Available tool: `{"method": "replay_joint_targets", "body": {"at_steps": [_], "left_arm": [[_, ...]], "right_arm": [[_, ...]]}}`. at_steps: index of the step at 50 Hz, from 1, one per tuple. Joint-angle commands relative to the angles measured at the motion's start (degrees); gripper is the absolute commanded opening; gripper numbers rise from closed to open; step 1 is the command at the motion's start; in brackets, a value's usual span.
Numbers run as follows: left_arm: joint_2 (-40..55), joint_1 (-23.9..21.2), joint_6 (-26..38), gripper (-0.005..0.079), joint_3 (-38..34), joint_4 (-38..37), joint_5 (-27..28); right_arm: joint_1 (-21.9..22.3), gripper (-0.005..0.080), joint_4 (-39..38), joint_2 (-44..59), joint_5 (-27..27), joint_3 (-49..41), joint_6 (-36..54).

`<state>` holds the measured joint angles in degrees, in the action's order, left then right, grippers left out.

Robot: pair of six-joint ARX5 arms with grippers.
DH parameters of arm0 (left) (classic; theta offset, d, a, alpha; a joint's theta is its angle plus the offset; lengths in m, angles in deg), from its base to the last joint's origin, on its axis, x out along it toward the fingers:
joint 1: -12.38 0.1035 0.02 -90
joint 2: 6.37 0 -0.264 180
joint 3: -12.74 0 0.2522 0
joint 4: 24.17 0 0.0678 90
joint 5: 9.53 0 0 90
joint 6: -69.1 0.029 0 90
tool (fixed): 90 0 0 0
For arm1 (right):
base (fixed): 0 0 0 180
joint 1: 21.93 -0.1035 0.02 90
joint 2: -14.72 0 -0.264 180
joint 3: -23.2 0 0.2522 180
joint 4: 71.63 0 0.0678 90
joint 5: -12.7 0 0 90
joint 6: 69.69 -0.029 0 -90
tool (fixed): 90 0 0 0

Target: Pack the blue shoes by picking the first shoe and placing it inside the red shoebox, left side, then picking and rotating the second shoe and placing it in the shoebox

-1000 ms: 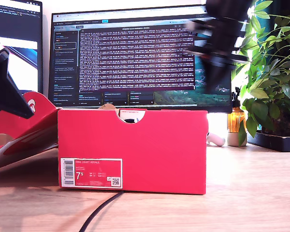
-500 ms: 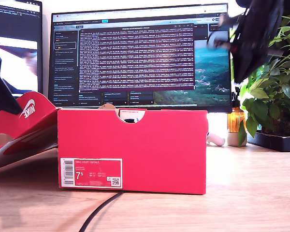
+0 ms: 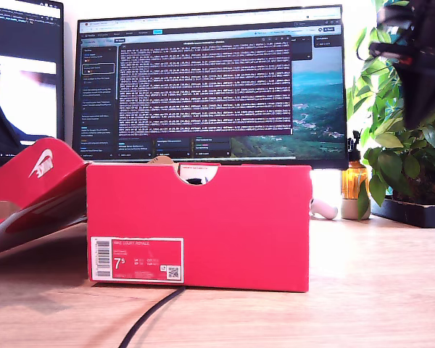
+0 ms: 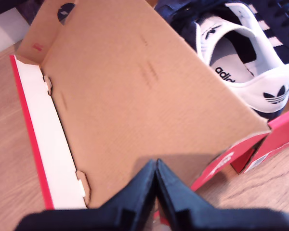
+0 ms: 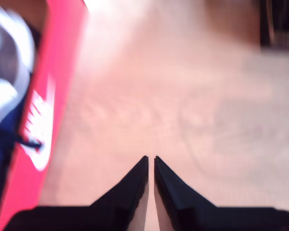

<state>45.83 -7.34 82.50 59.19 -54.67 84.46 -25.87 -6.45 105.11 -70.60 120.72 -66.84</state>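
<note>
The red shoebox [image 3: 199,226] stands on the wooden counter [image 3: 377,290] at the centre of the exterior view, its white size label at 7 o'clock on the facing wall and a half-round notch cut in the top edge. Its open lid [image 3: 32,190] slopes away at 9 o'clock from the box in that view.

In the first wrist view, my first gripper [image 4: 156,166] hangs over the lid's brown cardboard underside, its dark fingers [image 4: 139,190] pressed together with nothing between them. Beyond the lid, the blue shoes [image 4: 245,57] lie inside the box, white heel tab and white lining showing.

In the second wrist view, which is blurred, my second gripper [image 5: 151,161] sits above bare counter just beside the box's red wall, fingers all but touching and holding nothing. A blurred dark arm [image 3: 417,54] hangs at 2 o'clock in the exterior view, before a potted plant [image 3: 402,145]. A monitor [image 3: 210,83] glows behind the box, and a black cable [image 3: 148,319] runs from under it toward 6 o'clock.
</note>
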Motion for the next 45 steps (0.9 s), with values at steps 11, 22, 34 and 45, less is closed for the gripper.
{"method": "replay_joint_targets", "body": {"at_steps": [11,22,34,45], "left_arm": [[-1.9,-0.1,-4.9,-0.0014,0.3,0.5,-0.2],[-3.2,2.5,-5.1,-0.0014,0.3,0.9,0.1],[-4.6,9.6,-6.4,-0.0014,-0.1,0.0,8.4],[-8.5,11.4,-8.9,-0.0014,-0.5,-1.4,9.5]], "right_arm": [[-0.5,-0.0011,-13.3,-10.5,0.1,-13.7,-1.0],[0.0,-0.0011,-22.2,-17.7,-1.3,-23.0,-1.4],[0.0,-0.0011,-27.6,-24.2,-2.3,-33.0,-1.4],[0.0,-0.0011,-29.4,-28.4,-2.4,-38.3,-1.5]]}}
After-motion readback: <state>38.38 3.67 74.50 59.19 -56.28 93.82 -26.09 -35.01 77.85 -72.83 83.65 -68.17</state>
